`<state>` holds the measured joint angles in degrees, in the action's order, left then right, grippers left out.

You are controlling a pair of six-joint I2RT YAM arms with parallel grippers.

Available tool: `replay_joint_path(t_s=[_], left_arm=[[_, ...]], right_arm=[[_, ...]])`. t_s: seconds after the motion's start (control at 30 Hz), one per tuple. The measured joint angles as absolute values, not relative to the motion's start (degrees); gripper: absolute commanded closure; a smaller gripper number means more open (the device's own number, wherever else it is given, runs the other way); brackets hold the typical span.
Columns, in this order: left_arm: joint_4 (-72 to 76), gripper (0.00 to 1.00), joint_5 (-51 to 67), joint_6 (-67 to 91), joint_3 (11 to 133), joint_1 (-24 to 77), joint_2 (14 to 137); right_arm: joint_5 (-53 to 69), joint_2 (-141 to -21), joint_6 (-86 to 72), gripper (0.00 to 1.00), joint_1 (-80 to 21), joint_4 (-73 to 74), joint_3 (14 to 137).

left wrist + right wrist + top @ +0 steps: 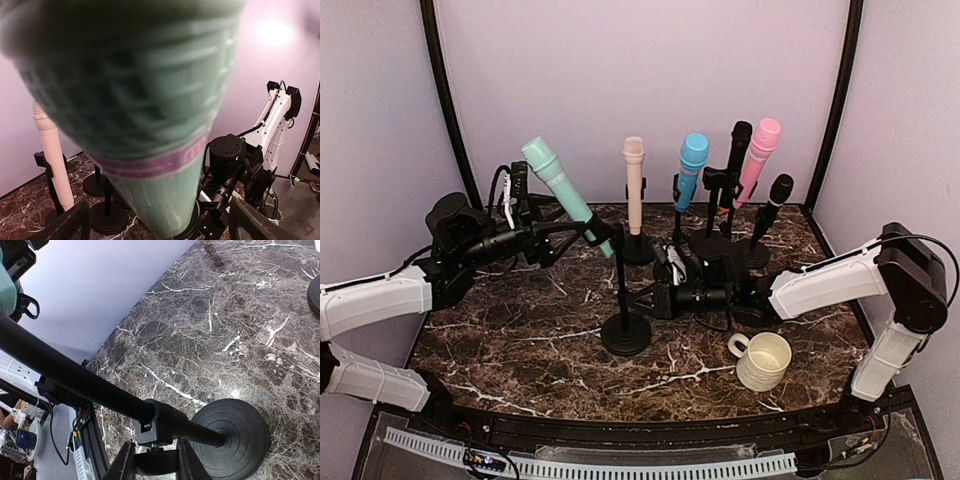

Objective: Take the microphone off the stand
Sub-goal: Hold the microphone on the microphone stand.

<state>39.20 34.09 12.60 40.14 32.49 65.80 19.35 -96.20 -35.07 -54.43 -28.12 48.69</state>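
The right tool point(645, 297) clamps the stand point(625, 335). The left tool point(582, 230) gapes wide around the green microphone point(560, 185), holding nothing; next it should close and lift.

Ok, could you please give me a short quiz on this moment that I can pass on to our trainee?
1. Fill the gap: the left gripper, set around the green microphone, has its jaws ____.
2. What is the right gripper clamped on? A) the cream mug B) the pole of the stand C) the pink microphone
3. True or false: the green microphone is already off the stand.

Key: 1 open; 2 B; 3 false.
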Motion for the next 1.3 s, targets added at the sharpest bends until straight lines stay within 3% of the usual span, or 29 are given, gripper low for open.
replay_joint_path(t_s=[0.67, 0.87, 0.93, 1.3], left_arm=[[42.0, 0.09, 23.16, 14.85, 40.4, 33.01, 62.3], [38.0, 0.23, 22.2, 14.02, 44.23, 33.01, 63.22], [36.45, 0.37, 22.2, 13.43, 45.5, 33.01, 63.26], [26.98, 0.72, 25.52, 10.09, 51.37, 34.3, 63.31]], right_arm=[[9.26, -94.45, -28.01, 0.87, -57.78, -20.93, 50.92], [8.43, -94.45, -27.4, 0.87, -58.26, -19.46, 51.77], [7.97, -94.45, -27.2, 0.87, -58.41, -19.16, 51.96], [4.38, -94.52, -25.8, 0.87, -59.55, -15.94, 53.78]])
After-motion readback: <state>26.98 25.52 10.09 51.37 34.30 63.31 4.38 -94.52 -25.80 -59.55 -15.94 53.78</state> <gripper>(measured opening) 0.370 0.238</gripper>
